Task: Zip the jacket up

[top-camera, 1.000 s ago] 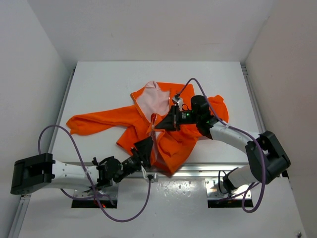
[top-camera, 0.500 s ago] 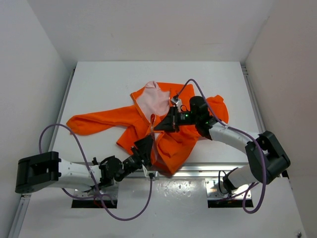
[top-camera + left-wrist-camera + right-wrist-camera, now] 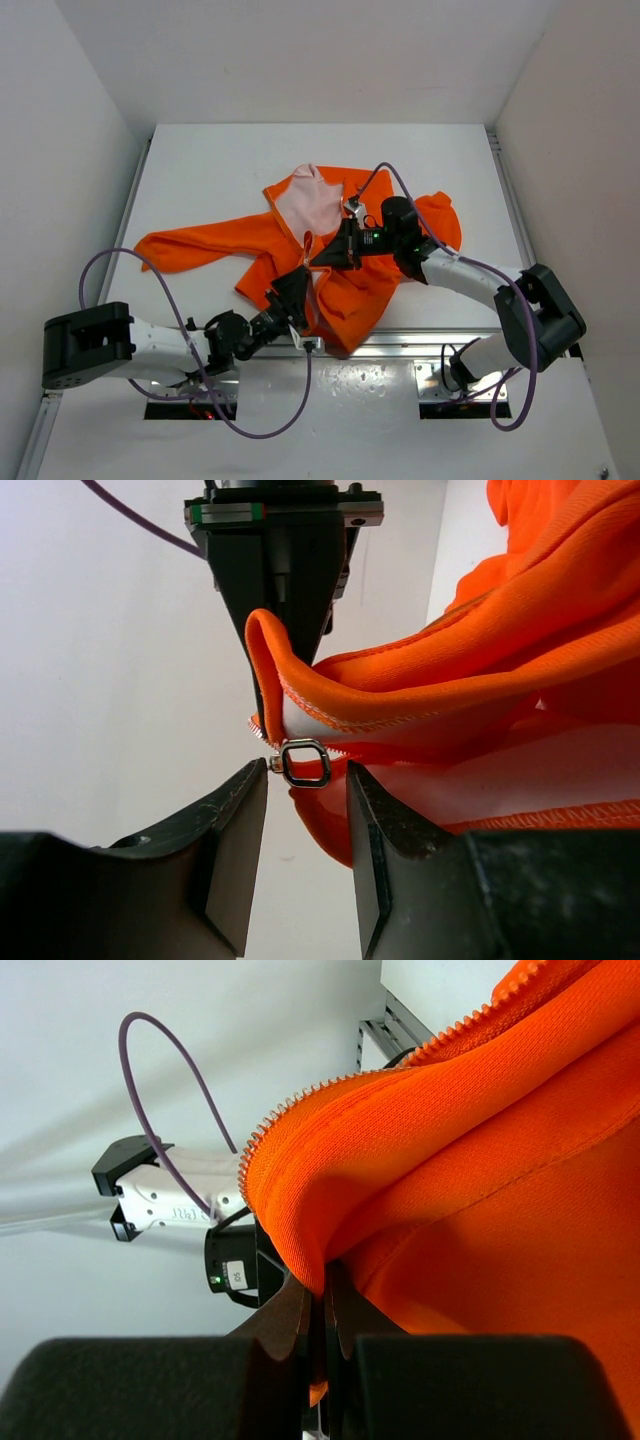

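The orange jacket (image 3: 345,275) lies crumpled in the middle of the table, its pink lining (image 3: 308,205) showing at the collar. My right gripper (image 3: 327,255) is shut on the jacket's zipper edge (image 3: 300,1160) and holds that fold lifted; its jaws (image 3: 322,1305) pinch the fabric. My left gripper (image 3: 293,293) is at the jacket's near hem, open. In the left wrist view the metal zipper pull ring (image 3: 305,764) sits between the fingertips (image 3: 240,820), not clamped. The right gripper (image 3: 283,550) shows behind it, holding the orange fold (image 3: 430,680).
One sleeve (image 3: 190,247) stretches left across the white table (image 3: 220,170). The metal rail at the table's near edge (image 3: 420,343) lies just below the hem. Purple cables (image 3: 150,290) loop by both arms. White walls close in the left, right and back.
My left gripper has crept forward toward the hem. My right gripper, still holding the zipper edge, has shifted slightly left.
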